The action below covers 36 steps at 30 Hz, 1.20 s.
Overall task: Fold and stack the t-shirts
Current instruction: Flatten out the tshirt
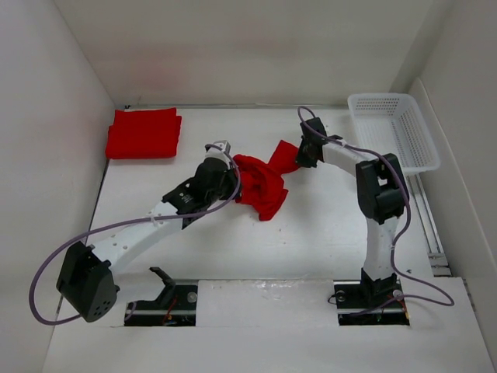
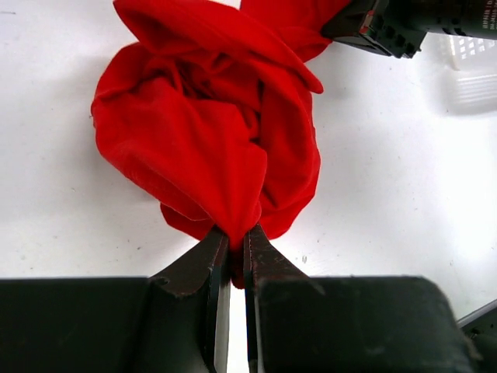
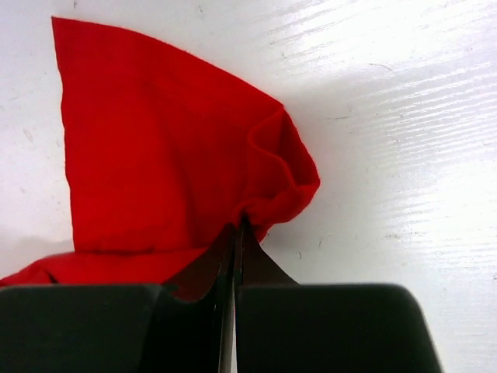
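Observation:
A crumpled red t-shirt [image 1: 260,183] lies bunched at the table's middle, between the two arms. My left gripper [image 1: 231,167] is shut on its left edge; in the left wrist view the cloth [image 2: 210,132] bunches out of the closed gripper [image 2: 237,237]. My right gripper [image 1: 301,158] is shut on the shirt's right corner; the right wrist view shows a flat flap of it [image 3: 163,155] pinched in the gripper [image 3: 239,229]. A folded red t-shirt [image 1: 144,134] lies at the back left.
A white plastic basket [image 1: 392,130] stands at the back right, also showing in the left wrist view [image 2: 470,50]. White walls close in the table on the left, back and right. The right arm's wrist [image 2: 388,23] shows beyond the cloth.

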### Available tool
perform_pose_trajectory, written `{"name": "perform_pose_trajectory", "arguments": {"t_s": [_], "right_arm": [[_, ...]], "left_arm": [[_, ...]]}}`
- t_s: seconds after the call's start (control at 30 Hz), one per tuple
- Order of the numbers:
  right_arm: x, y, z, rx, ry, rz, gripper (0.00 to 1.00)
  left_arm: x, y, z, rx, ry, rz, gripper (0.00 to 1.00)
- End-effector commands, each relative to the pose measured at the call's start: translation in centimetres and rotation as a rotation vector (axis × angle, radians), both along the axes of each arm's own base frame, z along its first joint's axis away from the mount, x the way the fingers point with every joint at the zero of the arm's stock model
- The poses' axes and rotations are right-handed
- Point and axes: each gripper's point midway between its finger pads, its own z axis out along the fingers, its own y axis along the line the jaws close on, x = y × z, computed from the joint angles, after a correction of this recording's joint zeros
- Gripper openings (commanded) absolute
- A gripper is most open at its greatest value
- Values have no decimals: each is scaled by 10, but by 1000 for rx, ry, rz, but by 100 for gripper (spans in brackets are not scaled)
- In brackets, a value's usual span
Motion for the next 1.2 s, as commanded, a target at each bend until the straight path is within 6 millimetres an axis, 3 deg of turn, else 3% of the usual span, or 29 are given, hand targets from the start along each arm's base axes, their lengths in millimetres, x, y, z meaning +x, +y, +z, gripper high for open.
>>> {"name": "perform_pose_trajectory", "arguments": {"t_s": [0.0, 0.03, 0.1, 0.13, 0.2, 0.23, 0.33, 0.37, 0.43, 0.47, 0.53, 0.57, 0.63, 0.67, 0.7, 0.77, 0.8, 0.87, 0.9, 1.03, 1.17], "right_arm": [[14, 1, 41, 39, -112, 8, 0], [14, 1, 42, 39, -113, 8, 0], [13, -5, 62, 26, -170, 2, 0], [11, -9, 96, 22, -245, 10, 0], [4, -24, 121, 2, -302, -22, 0], [-1, -34, 157, 4, -377, -38, 0], [-13, -61, 205, -12, -484, -103, 0], [-25, -69, 237, 7, -552, -119, 0], [-37, -90, 269, 12, -624, -155, 0], [-54, -99, 304, 25, -705, -166, 0], [-71, -111, 331, 23, -774, -181, 0], [-91, -122, 357, 30, -838, -207, 0], [-113, -131, 384, 31, -907, -217, 0], [-145, -146, 417, 33, -995, -243, 0], [-145, -146, 417, 32, -996, -243, 0], [-171, -161, 445, 24, -1075, -281, 0], [-195, -166, 462, 34, -1138, -294, 0], [-220, -176, 479, 21, -1197, -319, 0], [-245, -181, 496, 29, -1263, -334, 0], [-293, -197, 522, -2, -1362, -397, 0], [-300, -199, 524, -1, -1375, -408, 0]], "left_arm": [[3, 2, 39, -28, -95, -3, 0], [5, 1, 47, -28, -115, -10, 0], [5, 7, 67, -34, -157, 3, 0], [7, 8, 84, -48, -196, 10, 0], [9, 21, 104, -33, -247, 54, 0], [9, 27, 114, -37, -266, 78, 0], [10, 50, 153, -20, -353, 157, 0], [9, 55, 162, -24, -370, 180, 0], [3, 71, 193, -43, -437, 225, 0], [1, 76, 203, -48, -460, 238, 0], [-9, 93, 233, -90, -524, 279, 0], [-14, 96, 242, -109, -542, 283, 0], [-29, 110, 270, -157, -612, 290, 0], [-38, 120, 285, -175, -656, 303, 0], [-40, 122, 291, -177, -669, 303, 0], [-54, 140, 310, -227, -718, 341, 0], [-61, 146, 317, -234, -740, 343, 0], [-77, 163, 331, -266, -790, 363, 0], [-83, 168, 334, -272, -806, 365, 0], [-120, 197, 363, -370, -924, 375, 0], [-121, 206, 362, -373, -936, 418, 0]]}}
